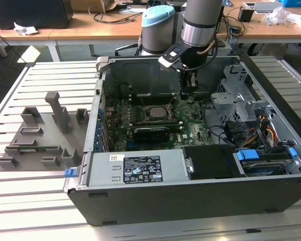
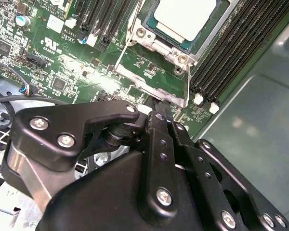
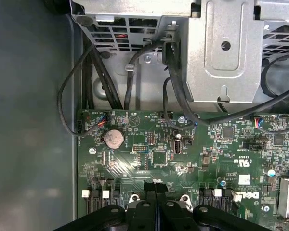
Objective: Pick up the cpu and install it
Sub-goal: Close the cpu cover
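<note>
The cpu, a flat square chip with a silver-grey top, lies inside the metal-edged socket frame on the green motherboard. In the exterior view the socket frame sits mid-board inside the open computer case. My gripper hangs just above the board, a little to the exterior view's right of the socket. Its black fingers meet with nothing between them in the first wrist view. In the second wrist view my gripper ends just short of the socket frame's edge.
A grey plastic fixture tray with upright posts lies on the slatted table at the exterior view's left. A metal drive cage and cables stand close to the gripper. The power supply spans the case front. Memory slots flank the socket.
</note>
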Robot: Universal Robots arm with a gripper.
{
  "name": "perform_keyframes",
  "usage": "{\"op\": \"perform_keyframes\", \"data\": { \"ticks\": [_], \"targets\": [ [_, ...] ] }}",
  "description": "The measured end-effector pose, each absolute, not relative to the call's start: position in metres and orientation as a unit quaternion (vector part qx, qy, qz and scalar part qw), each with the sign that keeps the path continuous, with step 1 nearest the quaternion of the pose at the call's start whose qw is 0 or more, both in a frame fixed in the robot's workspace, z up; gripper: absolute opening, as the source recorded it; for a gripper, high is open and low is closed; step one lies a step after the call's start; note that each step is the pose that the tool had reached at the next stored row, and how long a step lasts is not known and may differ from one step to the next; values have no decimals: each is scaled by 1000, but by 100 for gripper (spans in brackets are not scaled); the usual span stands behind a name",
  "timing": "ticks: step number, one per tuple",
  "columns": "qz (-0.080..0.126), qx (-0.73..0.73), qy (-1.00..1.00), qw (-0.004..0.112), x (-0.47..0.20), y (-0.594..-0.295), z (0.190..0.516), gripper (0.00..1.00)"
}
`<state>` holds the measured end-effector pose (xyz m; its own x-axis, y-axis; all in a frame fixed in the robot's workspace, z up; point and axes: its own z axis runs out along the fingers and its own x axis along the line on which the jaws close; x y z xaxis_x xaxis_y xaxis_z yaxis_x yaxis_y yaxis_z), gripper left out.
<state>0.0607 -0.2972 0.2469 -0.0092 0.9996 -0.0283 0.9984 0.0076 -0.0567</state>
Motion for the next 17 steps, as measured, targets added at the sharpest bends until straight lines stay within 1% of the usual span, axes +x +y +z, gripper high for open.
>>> {"op": "perform_keyframes", "data": {
  "ticks": [17],
  "targets": [
    [30,-704,-710,10,57,-297,247,11]
  ]
}}
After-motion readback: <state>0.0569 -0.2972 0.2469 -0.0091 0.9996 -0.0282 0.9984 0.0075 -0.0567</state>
